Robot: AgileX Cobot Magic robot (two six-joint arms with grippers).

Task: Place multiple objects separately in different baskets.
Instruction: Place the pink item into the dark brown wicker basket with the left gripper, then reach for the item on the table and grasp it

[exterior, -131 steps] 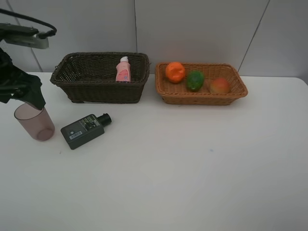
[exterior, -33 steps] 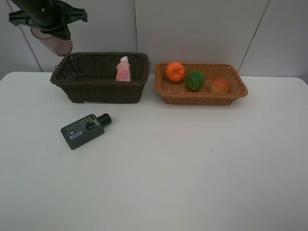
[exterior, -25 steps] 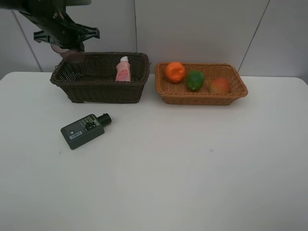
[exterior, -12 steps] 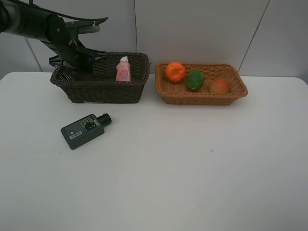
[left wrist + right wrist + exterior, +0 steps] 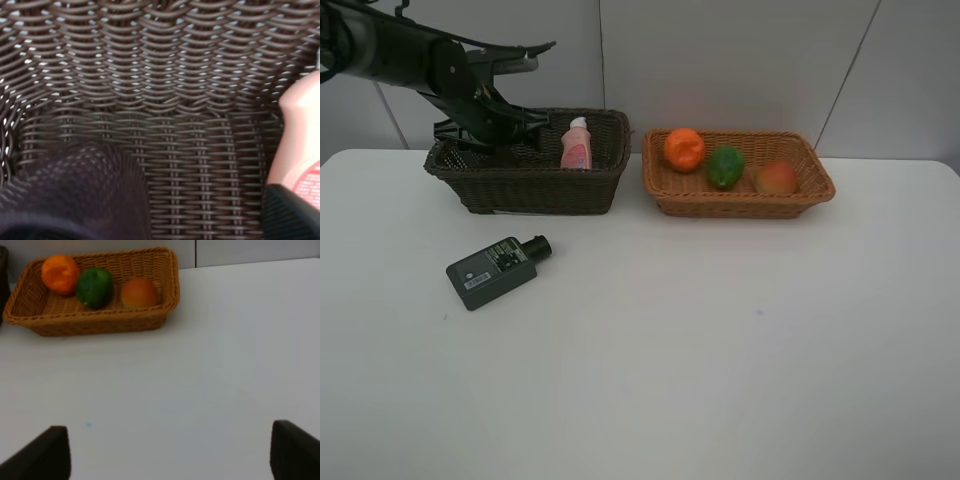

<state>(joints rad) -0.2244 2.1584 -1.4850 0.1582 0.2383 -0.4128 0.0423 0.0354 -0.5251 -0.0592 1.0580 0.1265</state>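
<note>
While the left claw (image 5: 485, 135) sits low inside the dark basket (image 5: 535, 185) at the upper left of the high view, the one thing not yet in a basket, the flat green bottle (image 5: 492, 270), lies on the table (image 5: 720, 350) below that basket, towards the lower left; its long axis runs slantwise, black cap (image 5: 538, 246) pointing up and right; so the bottle lies down-frame from this claw and far nearer to it than to the right claw (image 5: 170, 450), whose tips stand wide apart with nothing between them. In the left wrist view a dim mauve cup (image 5: 70, 195) shows blurred against the weave, the pink bottle (image 5: 300, 140) beside it; the left claw has let go of the cup. The orange (image 5: 684, 149), green fruit (image 5: 725, 167) and red fruit (image 5: 776, 179) rest in the tan basket (image 5: 740, 205).
</note>
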